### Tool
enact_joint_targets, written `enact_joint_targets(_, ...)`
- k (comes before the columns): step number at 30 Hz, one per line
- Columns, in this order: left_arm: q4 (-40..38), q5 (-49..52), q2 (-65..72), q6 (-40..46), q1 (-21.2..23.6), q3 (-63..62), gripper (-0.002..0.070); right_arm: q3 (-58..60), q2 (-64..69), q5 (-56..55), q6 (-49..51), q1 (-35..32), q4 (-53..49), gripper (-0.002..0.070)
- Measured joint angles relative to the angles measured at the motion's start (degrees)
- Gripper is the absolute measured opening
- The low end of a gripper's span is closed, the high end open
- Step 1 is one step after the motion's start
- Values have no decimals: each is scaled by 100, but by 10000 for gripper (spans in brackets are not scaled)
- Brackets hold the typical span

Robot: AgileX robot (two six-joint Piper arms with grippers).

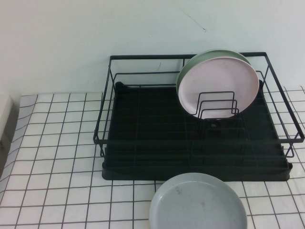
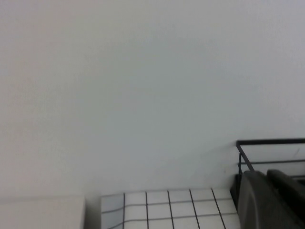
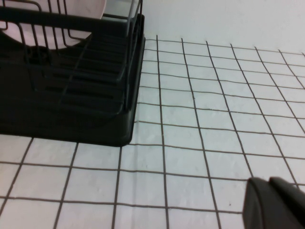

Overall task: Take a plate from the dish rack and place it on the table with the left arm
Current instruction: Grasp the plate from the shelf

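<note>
A: Rack contents?
B: Large rectangular black wire-frame dish rack [image 1: 190, 143] with black tray base, on the white grid-lined table [image 1: 57, 162]. Round pale pink plate [image 1: 224, 86] stands on edge at the rack's back right, leaning behind the small upright wire dividers [image 1: 217, 105]. A mint green plate [image 1: 195, 62] stands right behind it, touching, only its rim showing.
A: Anything on the table?
B: Round grey-blue plate [image 1: 198, 202] lying flat just in front of the rack, toward the right.
A: Left gripper?
B: Not in the high view. Left wrist view shows only a dark part of the left gripper [image 2: 269, 200] by the rack's corner, facing the wall; fingers together.
A: Right gripper?
B: Same: a dark bit of the right gripper [image 3: 276, 202] low over the table, beside the rack's corner. Fingers together too.
</note>
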Motion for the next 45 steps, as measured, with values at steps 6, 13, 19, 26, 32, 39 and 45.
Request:
enact_joint_targets(6, -1489, 710, 1818, 1646, 0, -1249, -3, 0, 0, 0, 0, 0, 0, -3)
enact_joint_targets(13, -4903, 1528, 3773, 5511, -87, -2519, -3, 0, 0, 0, 0, 0, 0, -3)
enact_joint_targets(19, -5585, 1196, 5038, 6932, -988, -3291, -3, 0, 0, 0, 0, 0, 0, -3)
enact_joint_targets(26, -5383, 769, 6423, 7106, -1983, -4023, -3, 0, 0, 0, 0, 0, 0, -3)
enact_joint_targets(32, -5287, 737, 7442, 7654, -2454, -4661, 2, 0, 0, 0, 0, 0, 0, -3)
enact_joint_targets(39, -5013, 775, 8044, 8356, -2745, -5157, 165, 0, 0, 0, 0, 0, 0, -3)
enact_joint_targets(45, -5024, 690, 8305, 8631, -2745, -5331, 284, 0, 0, 0, 0, 0, 0, -3)
